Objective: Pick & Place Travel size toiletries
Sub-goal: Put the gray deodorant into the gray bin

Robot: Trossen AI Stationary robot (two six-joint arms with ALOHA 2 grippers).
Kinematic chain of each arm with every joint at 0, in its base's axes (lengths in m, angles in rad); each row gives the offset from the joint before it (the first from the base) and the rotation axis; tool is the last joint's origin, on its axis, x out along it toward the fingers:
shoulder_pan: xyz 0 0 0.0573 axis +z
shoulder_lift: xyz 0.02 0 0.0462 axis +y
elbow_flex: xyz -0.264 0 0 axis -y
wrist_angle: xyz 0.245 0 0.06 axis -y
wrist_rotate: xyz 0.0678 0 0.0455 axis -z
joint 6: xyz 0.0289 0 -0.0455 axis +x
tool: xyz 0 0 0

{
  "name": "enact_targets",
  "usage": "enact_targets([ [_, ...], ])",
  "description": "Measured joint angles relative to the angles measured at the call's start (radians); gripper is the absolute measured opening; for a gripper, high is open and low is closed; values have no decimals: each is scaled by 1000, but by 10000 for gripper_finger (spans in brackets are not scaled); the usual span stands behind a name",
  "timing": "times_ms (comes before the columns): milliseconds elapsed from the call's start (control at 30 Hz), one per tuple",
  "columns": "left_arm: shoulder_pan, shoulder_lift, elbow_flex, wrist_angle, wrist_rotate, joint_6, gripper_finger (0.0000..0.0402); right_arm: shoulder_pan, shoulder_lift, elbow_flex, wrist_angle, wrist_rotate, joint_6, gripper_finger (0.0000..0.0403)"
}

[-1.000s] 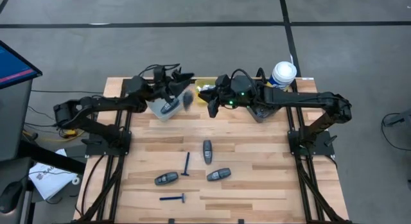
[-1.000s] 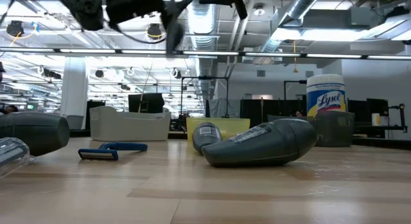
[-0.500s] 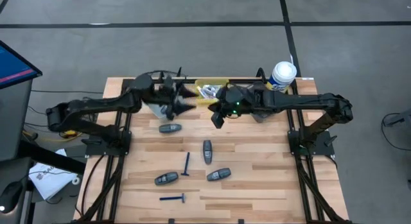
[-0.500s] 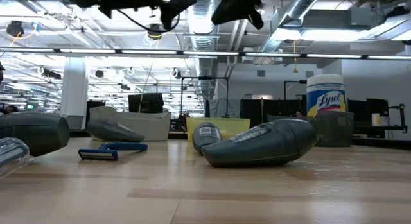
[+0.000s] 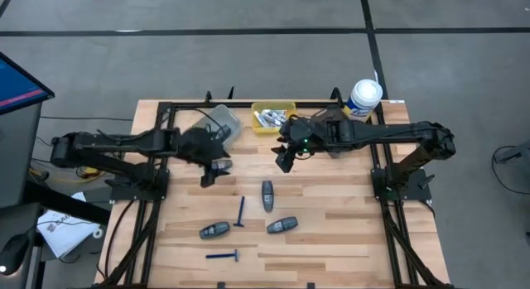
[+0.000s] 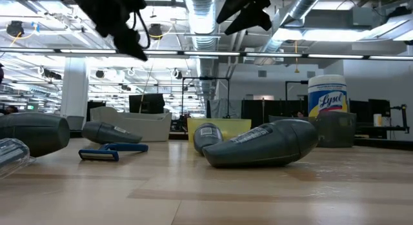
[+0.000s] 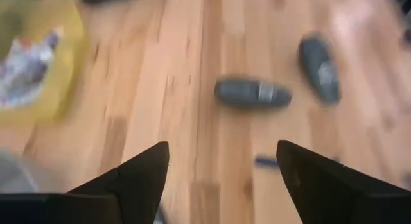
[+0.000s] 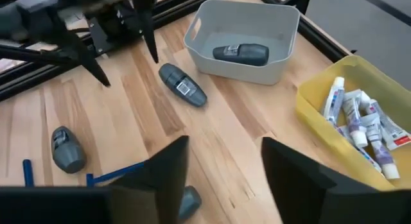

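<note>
Several dark grey pods lie on the wooden table: one (image 8: pixel 183 85) just in front of the grey bin (image 8: pixel 282 31), others (image 5: pixel 267 195) (image 5: pixel 216 230) (image 5: pixel 282 225) toward the near edge. Another pod (image 8: pixel 241 54) lies inside the grey bin. Two blue razors (image 5: pixel 241 212) (image 5: pixel 223 256) lie flat among the pods. White tubes (image 8: pixel 359 121) fill the yellow bin (image 5: pixel 273 117). My left gripper (image 5: pixel 209 175) hangs open over the table beside the pod in front of the grey bin. My right gripper (image 5: pixel 285 162) hangs open above bare wood, nearer than the yellow bin.
A white wipes canister (image 5: pixel 364 97) stands at the far right, with a dark bin (image 6: pixel 335 129) beside it. Metal frame rails run along the table's far and side edges. Bare wood lies between the bins and the scattered pods.
My left gripper has swung from over the grey bin toward the near edge and down, tipping its fingers downward. A pod that was blurred in the air beside it now lies on the table in front of that bin. My right gripper has come from the yellow bin toward the near edge.
</note>
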Motion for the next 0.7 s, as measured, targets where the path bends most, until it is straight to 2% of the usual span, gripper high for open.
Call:
enact_targets([
  [133,-60,3,-45,18,-72,0,286,-6,0,0,0,0,-1,231],
  [233,-73,17,-98,40,-104,-2,286,-9,0,0,-1,0,-4,246],
  [367,-66,54,-161,56,-204,-5,286,-13,0,0,-1,0,-4,248],
  [533,-59,135,-195,157,-222,-7,286,-13,0,0,-2,0,-4,248],
  [700,-51,257,-197,151,-309,-8,286,-13,0,0,-8,-2,12,248],
])
